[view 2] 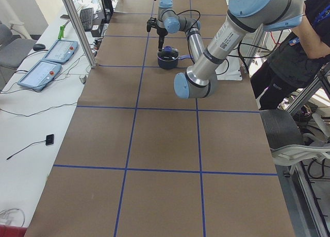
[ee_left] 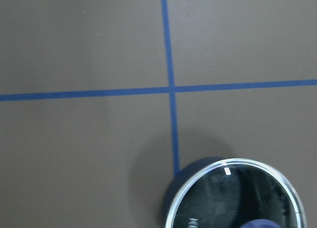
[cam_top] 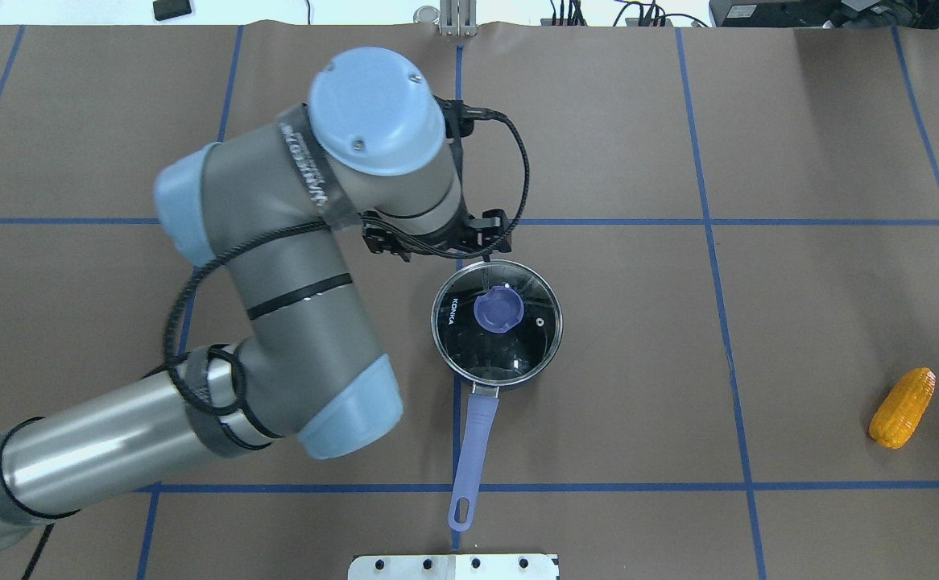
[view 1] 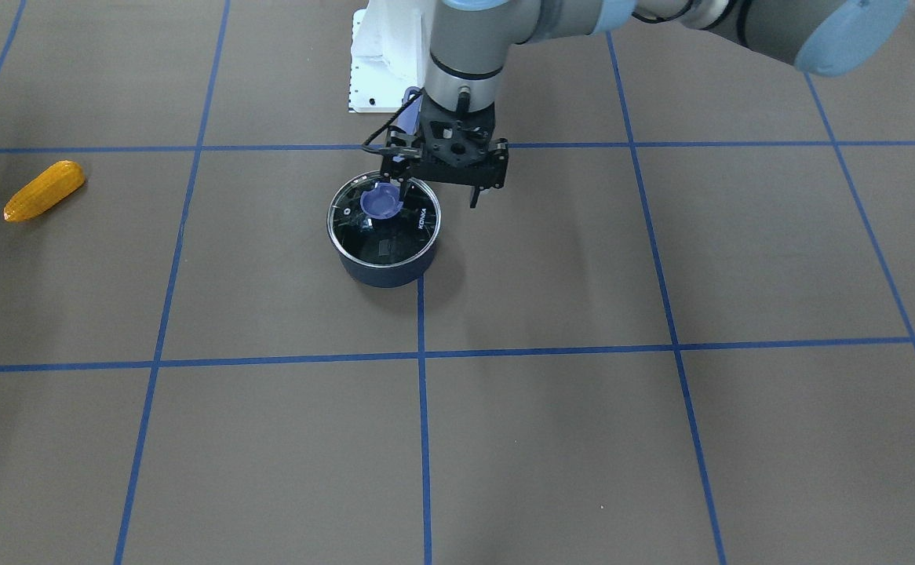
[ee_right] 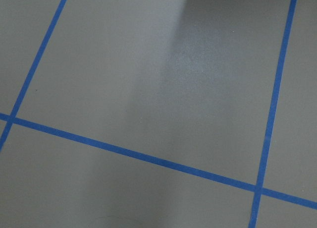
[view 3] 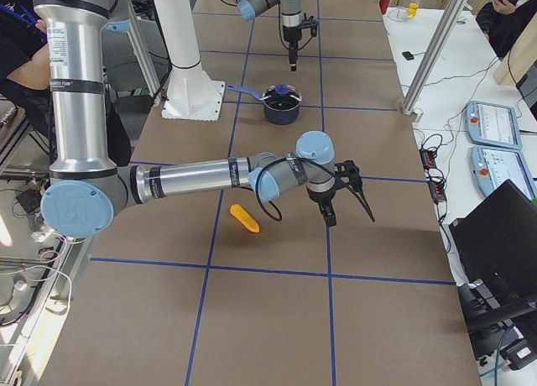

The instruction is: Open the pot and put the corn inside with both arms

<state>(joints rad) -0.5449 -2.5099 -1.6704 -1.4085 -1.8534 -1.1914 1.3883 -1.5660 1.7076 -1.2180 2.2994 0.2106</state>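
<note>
The dark blue pot [view 1: 383, 273] stands mid-table with its glass lid [cam_top: 469, 342] on it. The lid's purple-blue knob [cam_top: 499, 309] is free. The pot's long handle [cam_top: 472, 439] points toward the robot base. My left gripper [view 1: 435, 192] is open and empty. It hovers above the lid's edge, clear of the knob. Its wrist view shows only part of the lid [ee_left: 237, 198]. The corn [cam_top: 903, 407] lies alone far to the robot's right, but on the left in the front view [view 1: 44, 191]. My right gripper [view 3: 351, 214] hangs over the table past the corn [view 3: 243, 219]. I cannot tell if it is open.
The white robot base plate [cam_top: 453, 566] sits at the near table edge behind the pot handle. Blue tape lines grid the brown table. An operator [view 2: 289, 51] stands beside the table. Teach pendants [view 3: 495, 122] lie on a side bench.
</note>
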